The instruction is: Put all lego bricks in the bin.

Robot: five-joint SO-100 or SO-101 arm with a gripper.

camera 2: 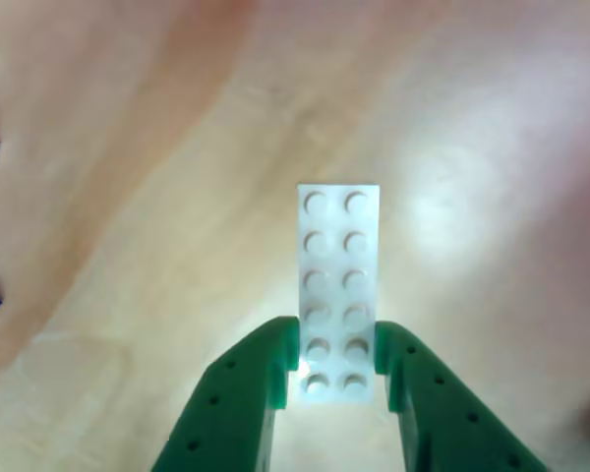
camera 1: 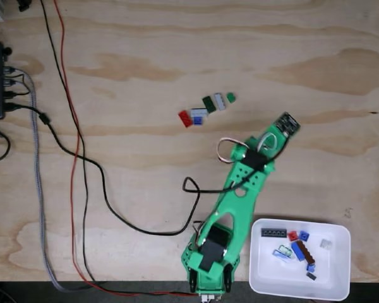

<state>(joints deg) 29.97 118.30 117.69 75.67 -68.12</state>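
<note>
Lego bricks lie in two groups in the fixed view: a short row on the bare plywood table (camera 1: 145,57), and a handful inside the white bin (camera 1: 341,287) at the lower right. The row holds a red brick (camera 1: 186,118), a blue-and-grey piece (camera 1: 198,115), a dark green brick (camera 1: 209,104), a grey plate (camera 1: 220,101) and a small green round piece (camera 1: 231,97). In the bin sit a long dark grey plate (camera 1: 273,232), red, blue and brown pieces touching one another, a pale piece (camera 1: 326,243) apart at the right, and a small black one; their exact shapes are too small to make out.

The green arm (camera 1: 240,189) reaches up and to the right from its base at the bottom edge, which is cut off. Its gripper (camera 1: 289,124) is seen end-on there, so the fingers are hard to read. In the other view the gripper (camera 2: 336,356) is clenched on a white two-by-six plate (camera 2: 338,285), green fingers (camera 2: 275,364) pressing its two long sides near the lower end, above blurred wood. Blurred brick edges are cut off at the left border.
</note>
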